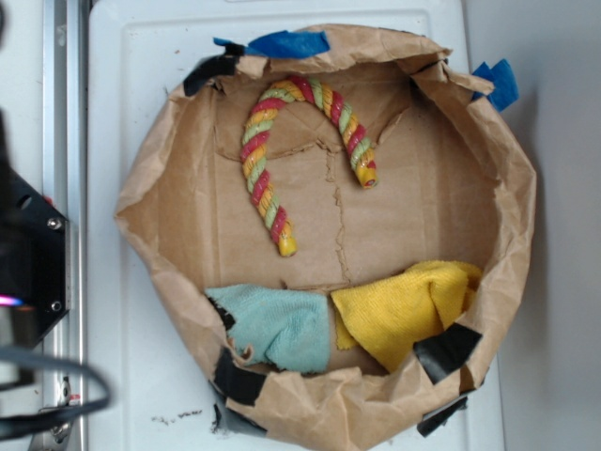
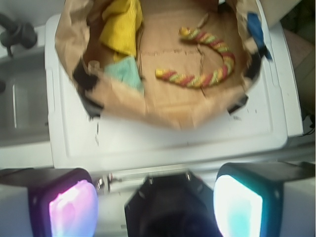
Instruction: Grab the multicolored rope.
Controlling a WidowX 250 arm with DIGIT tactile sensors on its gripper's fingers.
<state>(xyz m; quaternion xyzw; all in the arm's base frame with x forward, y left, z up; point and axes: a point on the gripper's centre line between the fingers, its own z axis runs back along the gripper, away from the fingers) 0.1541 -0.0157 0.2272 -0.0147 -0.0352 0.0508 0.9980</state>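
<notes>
The multicolored rope (image 1: pixel 255 155), a twisted cord of red, yellow and pale green, lies in an arch on the floor of a low brown paper bag basin (image 1: pixel 150 202). One yellow-tipped end points toward the cloths. In the wrist view the rope (image 2: pixel 197 80) lies far ahead inside the basin (image 2: pixel 163 106). My gripper (image 2: pixel 155 195) is open, its glowing pink and teal pads wide apart with nothing between them. It hangs outside the basin, past the white table's edge. In the exterior view only dark arm hardware (image 1: pixel 33 254) shows at the left edge.
A teal cloth (image 1: pixel 277 324) and a yellow cloth (image 1: pixel 399 305) lie side by side against the basin's near wall. Blue tape (image 1: pixel 286 42) and black tape (image 1: pixel 446 349) hold the crumpled rim. The basin sits on a white table (image 1: pixel 122 94) beside a metal rail (image 1: pixel 66 94).
</notes>
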